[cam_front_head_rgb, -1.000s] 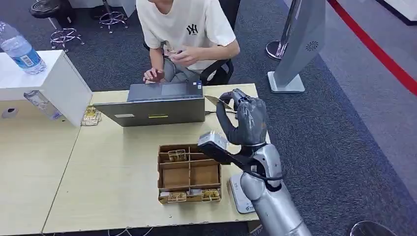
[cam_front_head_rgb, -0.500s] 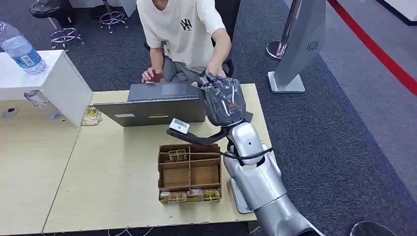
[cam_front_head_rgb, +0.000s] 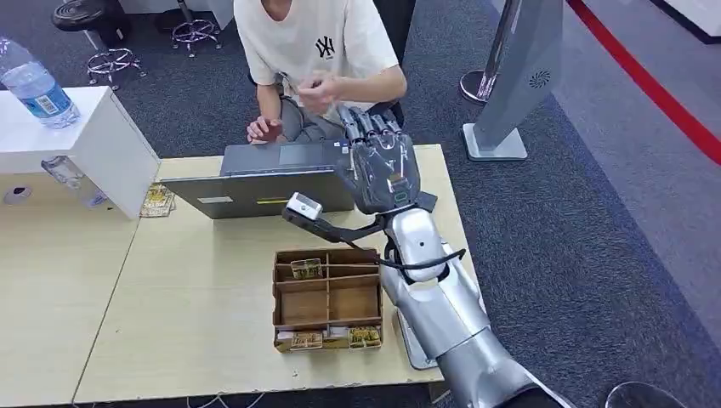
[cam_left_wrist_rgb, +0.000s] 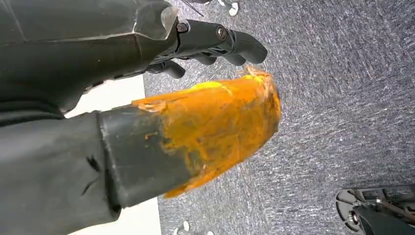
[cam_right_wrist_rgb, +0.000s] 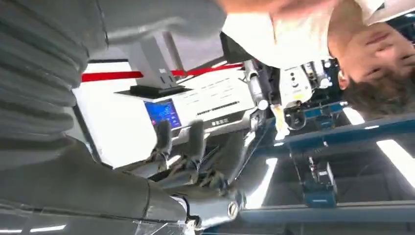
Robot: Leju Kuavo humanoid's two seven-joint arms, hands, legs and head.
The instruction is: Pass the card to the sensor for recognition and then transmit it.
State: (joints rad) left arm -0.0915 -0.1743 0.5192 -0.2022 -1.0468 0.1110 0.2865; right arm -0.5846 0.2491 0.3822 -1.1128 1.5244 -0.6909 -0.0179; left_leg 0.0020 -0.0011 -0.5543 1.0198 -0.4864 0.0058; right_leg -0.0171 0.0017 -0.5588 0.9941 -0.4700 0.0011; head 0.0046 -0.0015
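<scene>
My right hand (cam_front_head_rgb: 380, 163) is raised over the table's far edge, beside the laptop, with its fingers stretched out toward the seated person (cam_front_head_rgb: 319, 42). In the right wrist view its fingers (cam_right_wrist_rgb: 193, 147) are spread and hold nothing. One of the person's hands (cam_front_head_rgb: 316, 88) is raised at the chest; whether the card is in it I cannot tell. The white sensor pad (cam_front_head_rgb: 411, 337) lies at the table's near right edge, partly hidden by my arm. My left hand (cam_left_wrist_rgb: 210, 41) hangs over grey carpet, its fingers loosely bent and empty.
A brown cardboard tray (cam_front_head_rgb: 327, 299) with compartments holding cards sits in front of me. A grey laptop (cam_front_head_rgb: 270, 182) stands behind it. More cards (cam_front_head_rgb: 157, 201) lie by a white box (cam_front_head_rgb: 93, 144) with a water bottle (cam_front_head_rgb: 34, 85). A grey kiosk stand (cam_front_head_rgb: 514, 76) is at right.
My right hand carried the card from the table's right side up to the person, then straightened its fingers. The card is gone from it, and the person's hand has pulled back to the chest.
</scene>
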